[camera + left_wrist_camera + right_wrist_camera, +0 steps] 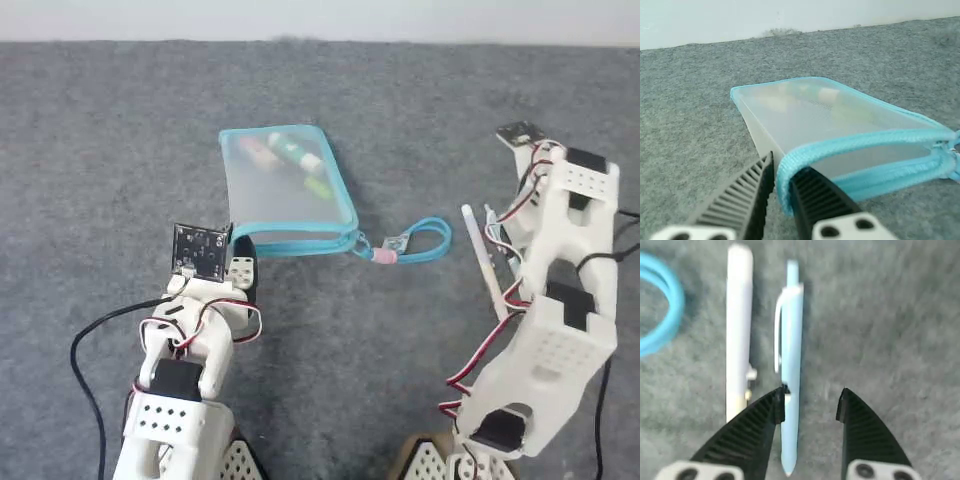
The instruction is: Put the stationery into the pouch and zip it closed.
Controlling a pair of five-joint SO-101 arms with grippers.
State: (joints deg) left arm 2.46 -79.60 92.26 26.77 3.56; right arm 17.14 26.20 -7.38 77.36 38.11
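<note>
- The pouch (285, 195) lies flat on the grey table surface (120, 130), near the middle, between the two arms and closer to the left one.
- The pouch wall is translucent with light-blue trim. Small green, white and pink items (295, 152) show through the wall at the end away from the arms.
- The left gripper (782, 187) is pinched on the blue-trimmed edge of the pouch. The trim band passes between the two ribbed fingers (752, 192).
- In the high view this grip sits at the pouch corner nearest the left arm.
- In the left wrist view the gripped trim band stands raised above the lower band, with translucent wall between them.
- A pink zipper pull (383, 256) sits at the opposite corner of the same edge. A blue strap loop (425, 240) extends from it toward the right arm.
- The right gripper (810, 402) is spread open, above the table.
- A light-blue pen (790, 365) lies on the table just inside one fingertip of the right gripper.
- A white pen (738, 330) lies parallel to the light-blue pen, just beside it and outside the jaws.
</note>
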